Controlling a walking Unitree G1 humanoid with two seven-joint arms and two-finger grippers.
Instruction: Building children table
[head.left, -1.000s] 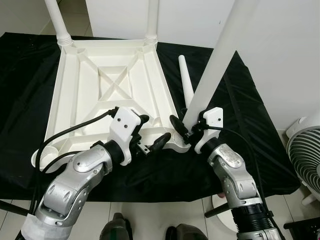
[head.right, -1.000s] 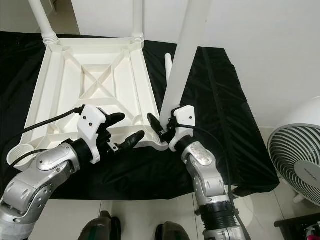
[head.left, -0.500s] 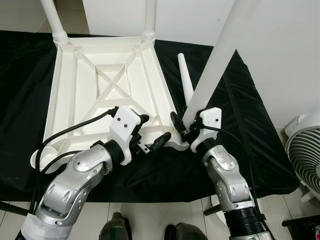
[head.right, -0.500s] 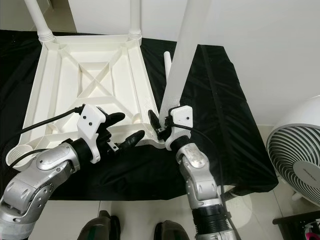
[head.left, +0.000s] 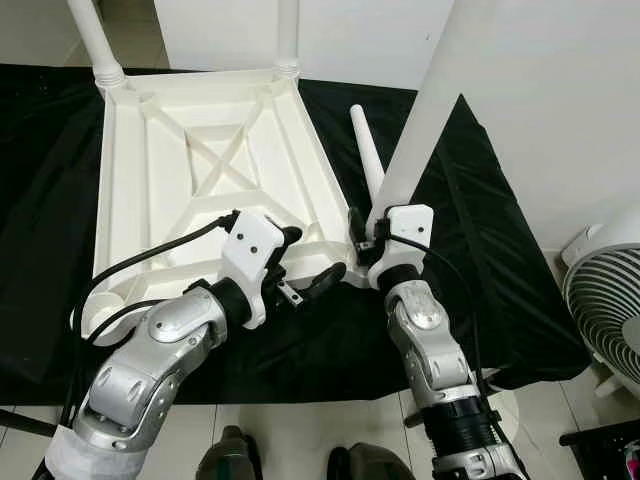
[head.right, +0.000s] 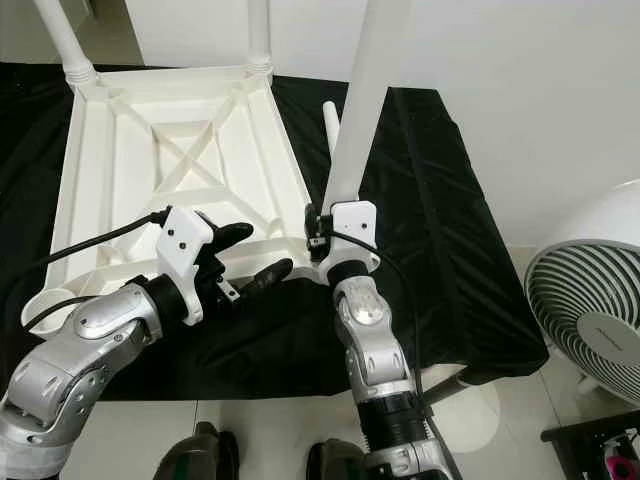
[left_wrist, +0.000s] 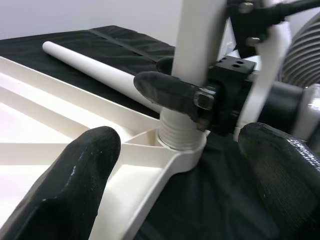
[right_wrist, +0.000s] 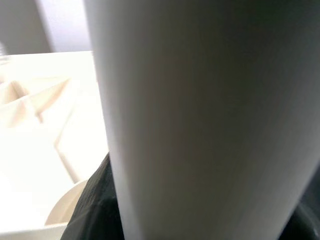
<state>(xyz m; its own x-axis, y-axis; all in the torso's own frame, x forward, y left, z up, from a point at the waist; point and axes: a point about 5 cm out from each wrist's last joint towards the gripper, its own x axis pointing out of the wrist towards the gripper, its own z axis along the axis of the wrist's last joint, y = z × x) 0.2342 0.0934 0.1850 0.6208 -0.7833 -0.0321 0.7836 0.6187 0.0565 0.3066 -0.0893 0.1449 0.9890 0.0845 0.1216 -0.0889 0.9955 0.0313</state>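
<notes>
Left wrist view showed the right gripper (left_wrist: 172, 82) pinching the upright white plastic table leg (left_wrist: 197, 55) at the upturned white plastic tabletop's (head.left: 180, 170) near right corner socket. The left gripper (head.left: 305, 262) hovered spread just left of it.

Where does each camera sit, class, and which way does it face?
Left eye view: head, looking down at the upturned table top; both arms show.
Right eye view: the other eye, same scene; shares the loose leg.
Left wrist view: along the open left claw at the corner socket.
Right wrist view: pressed close to the upright leg that the right claw grips.
</notes>
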